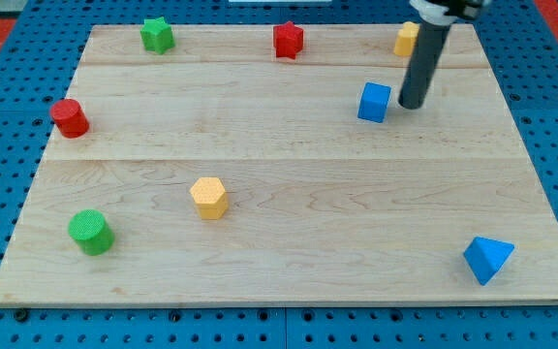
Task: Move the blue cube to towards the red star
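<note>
The blue cube sits on the wooden board right of centre, in the upper part. The red star lies near the view's top edge, up and to the left of the cube. My tip rests on the board just to the right of the blue cube, with a small gap between them. The dark rod rises from it to the view's top.
A green star is at the top left. A yellow block, partly hidden by the rod, is at the top right. A red cylinder, a green cylinder, a yellow hexagon and a blue triangle lie elsewhere.
</note>
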